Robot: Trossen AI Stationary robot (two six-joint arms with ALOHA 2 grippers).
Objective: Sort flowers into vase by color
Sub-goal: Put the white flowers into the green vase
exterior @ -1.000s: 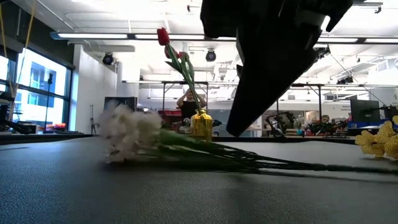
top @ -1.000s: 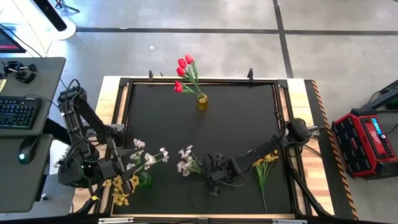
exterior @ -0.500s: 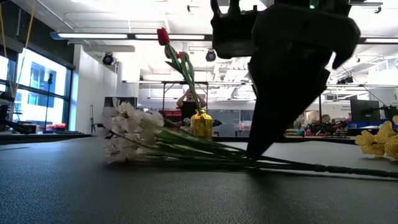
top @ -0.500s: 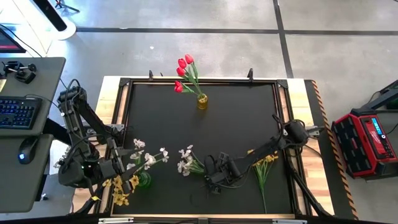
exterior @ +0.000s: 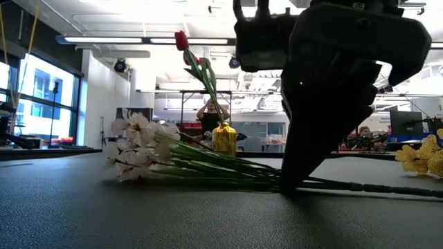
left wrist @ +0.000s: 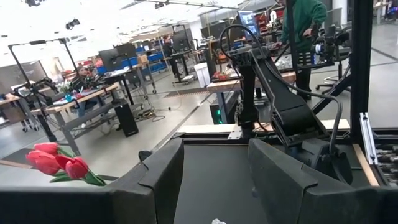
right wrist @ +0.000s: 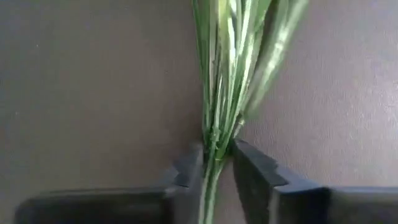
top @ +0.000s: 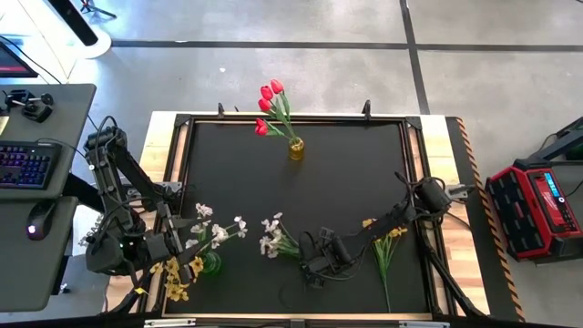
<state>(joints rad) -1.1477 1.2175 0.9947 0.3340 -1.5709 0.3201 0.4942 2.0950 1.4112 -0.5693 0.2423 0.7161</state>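
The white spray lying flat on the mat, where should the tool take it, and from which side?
Take the white spray on its bundled green stems, behind the blossoms, coming from above with the fingers astride them. It lies flat, its stems narrow to a thin bunch, and the flower heads are wide and soft. The right tool already closes there.
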